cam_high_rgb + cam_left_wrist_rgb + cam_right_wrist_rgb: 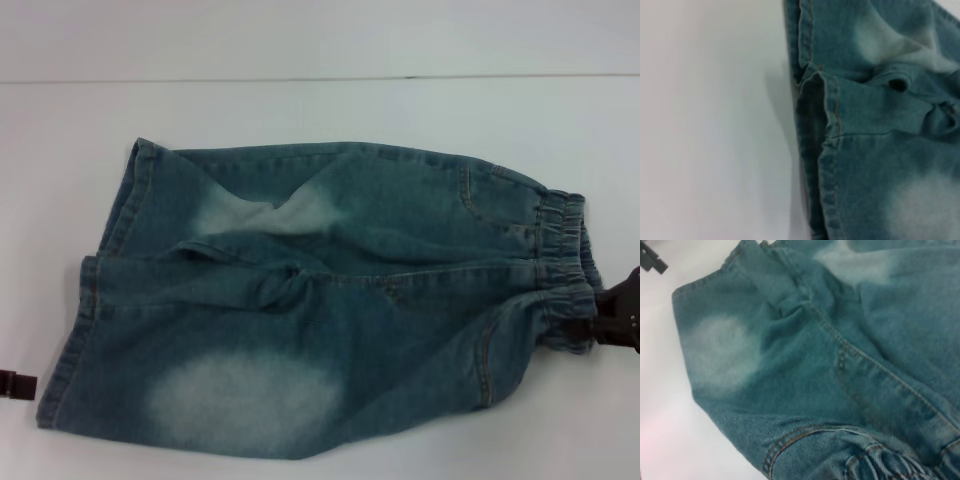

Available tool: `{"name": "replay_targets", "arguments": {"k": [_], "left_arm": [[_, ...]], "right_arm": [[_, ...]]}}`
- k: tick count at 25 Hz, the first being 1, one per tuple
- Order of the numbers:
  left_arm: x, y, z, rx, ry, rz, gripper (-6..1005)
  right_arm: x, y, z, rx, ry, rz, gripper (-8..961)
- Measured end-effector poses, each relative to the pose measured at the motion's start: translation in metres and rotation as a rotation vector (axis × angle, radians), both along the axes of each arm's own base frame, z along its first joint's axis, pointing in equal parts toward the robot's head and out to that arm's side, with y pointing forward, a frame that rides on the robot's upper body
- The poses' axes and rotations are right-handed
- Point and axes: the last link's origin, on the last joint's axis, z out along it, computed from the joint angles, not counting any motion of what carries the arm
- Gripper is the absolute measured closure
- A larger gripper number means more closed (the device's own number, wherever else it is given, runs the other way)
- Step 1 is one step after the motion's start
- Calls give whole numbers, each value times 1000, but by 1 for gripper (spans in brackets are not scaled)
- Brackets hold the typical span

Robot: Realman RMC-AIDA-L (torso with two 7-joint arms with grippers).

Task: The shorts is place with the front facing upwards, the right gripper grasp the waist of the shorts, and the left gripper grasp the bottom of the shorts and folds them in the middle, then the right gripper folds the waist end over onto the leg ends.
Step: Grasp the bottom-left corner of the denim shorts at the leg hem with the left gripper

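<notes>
Blue denim shorts point(320, 300) lie flat, front up, on the white table point(300, 110). The elastic waist point(565, 260) points right and the leg ends point(90, 300) point left. My right gripper point(615, 312) is at the lower part of the waistband, touching its bunched edge. My left gripper point(14, 383) sits at the table's left edge, just off the lower leg's hem corner. The left wrist view shows the two leg hems point(827, 150) close up. In the right wrist view, the gathered waistband point(880, 460) is very near and the left gripper point(652, 260) is far off.
White tabletop surrounds the shorts on all sides. The table's far edge point(320, 78) runs across the back. Pale faded patches mark the denim on both legs.
</notes>
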Motion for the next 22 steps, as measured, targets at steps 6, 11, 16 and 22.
{"name": "replay_targets", "arguments": {"k": [6, 11, 16, 22], "left_arm": [[-2, 7, -11, -19, 20, 4, 300], [-2, 10, -21, -44, 42, 2, 302], [-1, 13, -29, -59, 44, -2, 305], [2, 15, -33, -64, 35, -7, 308]], "right_arm": [[1, 3, 0, 7, 2, 0, 904], [1, 4, -1, 9, -3, 1, 904], [1, 3, -2, 8, -3, 2, 905], [2, 3, -1, 11, -4, 0, 905]]}}
